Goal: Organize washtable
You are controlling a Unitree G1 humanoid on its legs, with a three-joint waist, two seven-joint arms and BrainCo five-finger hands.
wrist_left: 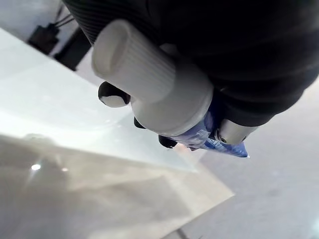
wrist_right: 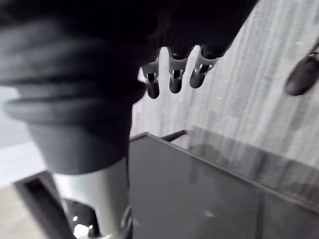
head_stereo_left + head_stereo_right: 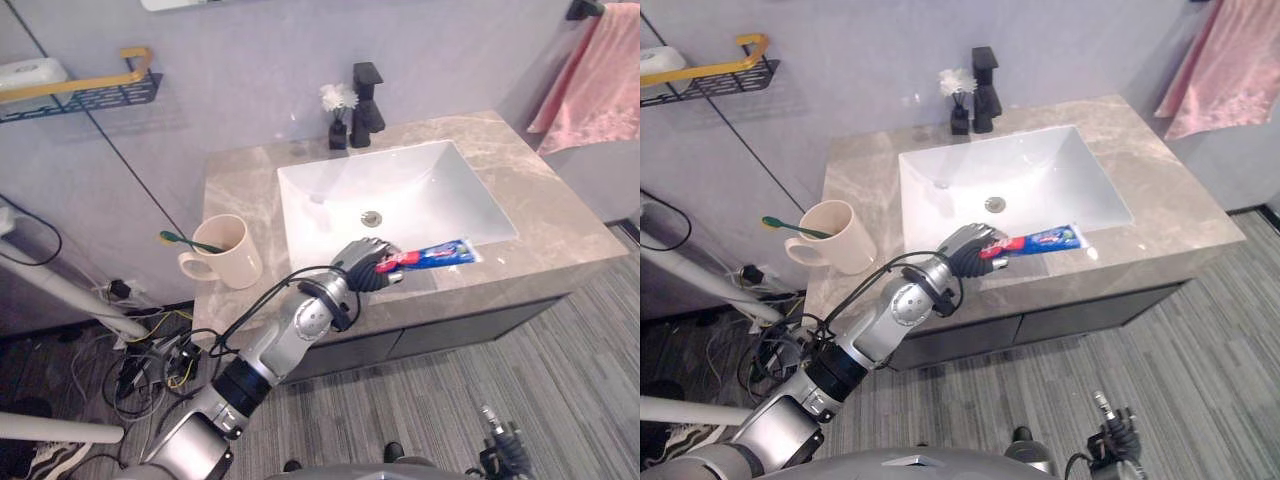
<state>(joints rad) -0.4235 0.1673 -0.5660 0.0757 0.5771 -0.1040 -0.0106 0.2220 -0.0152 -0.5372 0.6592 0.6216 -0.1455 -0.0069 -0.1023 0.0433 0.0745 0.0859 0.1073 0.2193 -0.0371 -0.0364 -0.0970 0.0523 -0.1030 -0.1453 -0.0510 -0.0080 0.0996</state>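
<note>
My left hand (image 3: 364, 266) is shut on a red and blue toothpaste tube (image 3: 441, 254), holding it level just above the marble counter's (image 3: 560, 215) front strip, in front of the white sink (image 3: 330, 200). Its wrist view shows the tube's white cap (image 1: 149, 84) close up, with the dark-tipped fingers (image 1: 112, 94) curled round the tube. A cream mug (image 3: 225, 250) with a green toothbrush (image 3: 190, 241) in it stands at the counter's left end. My right hand (image 3: 1110, 435) hangs well above the floor, its fingers (image 2: 175, 69) relaxed and holding nothing.
A black faucet (image 3: 366, 105) and a small black vase with a white flower (image 3: 338, 110) stand behind the sink. A pink towel (image 3: 600, 80) hangs at the right. A wire wall shelf (image 3: 80, 95) sits at the upper left.
</note>
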